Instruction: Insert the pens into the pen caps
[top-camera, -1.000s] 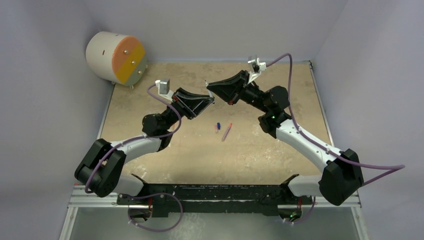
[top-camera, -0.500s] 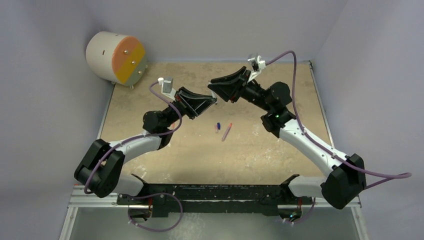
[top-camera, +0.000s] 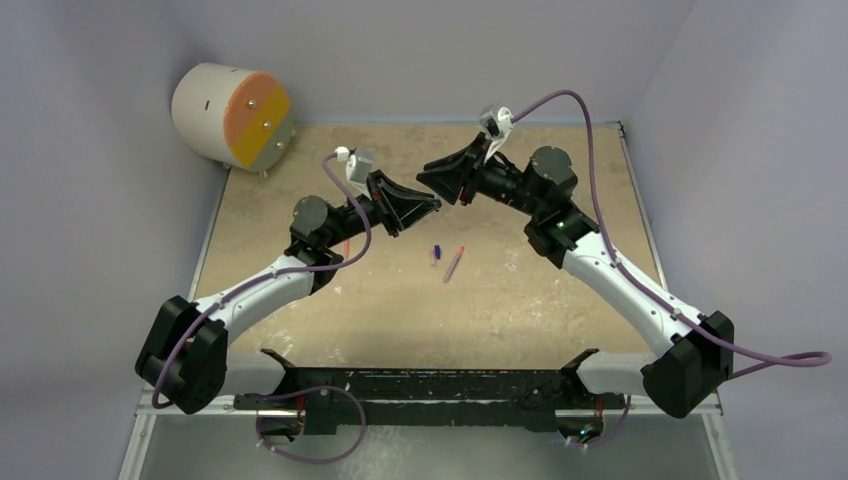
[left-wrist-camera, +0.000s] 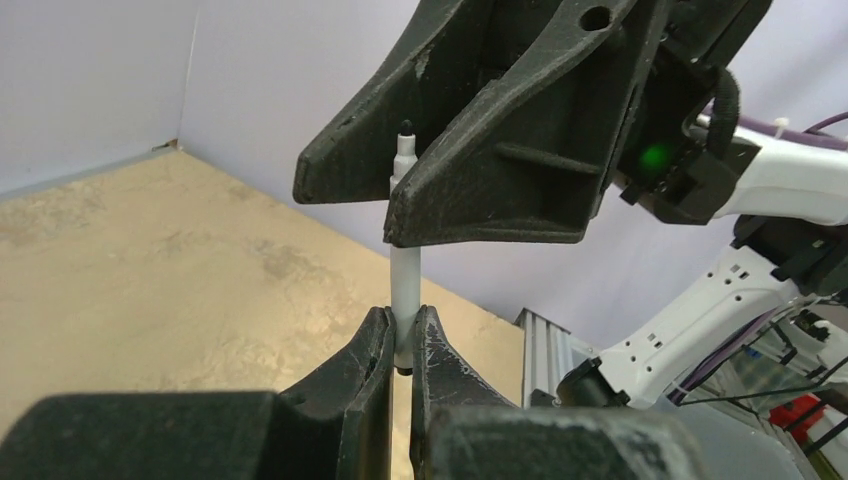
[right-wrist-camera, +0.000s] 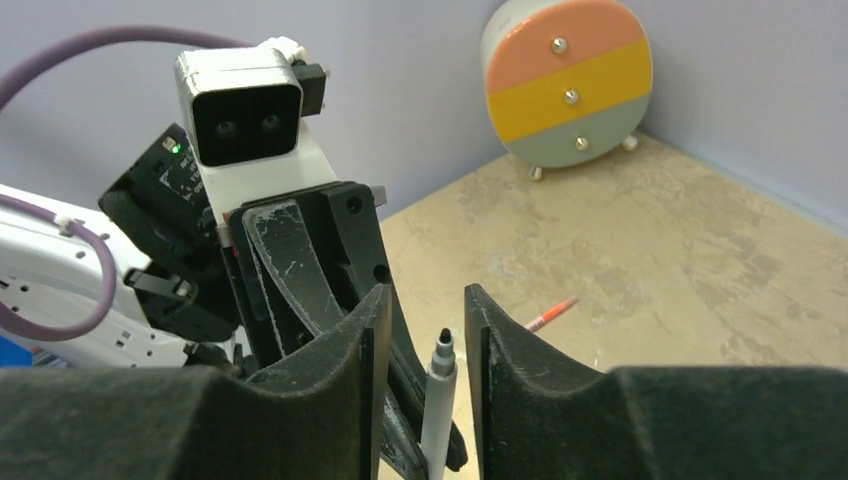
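My left tool (left-wrist-camera: 402, 338) squeezes one white pen (left-wrist-camera: 405, 282). My right tool (right-wrist-camera: 428, 305) is open a little round its tip. Beside one blue cap (top-camera: 437, 249) lie one pink cap (top-camera: 432, 259) and one mauve pen (top-camera: 453, 264). One orange pen (right-wrist-camera: 552, 312) lies farther left.

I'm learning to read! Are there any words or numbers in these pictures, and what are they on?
None can be read.
Faint white marks on the left arm's black housing: too small and blurred.
The white pen and striped round box: no writing visible.

White pen (left-wrist-camera: 405, 288) pinched upright, tip seemingly uncapped
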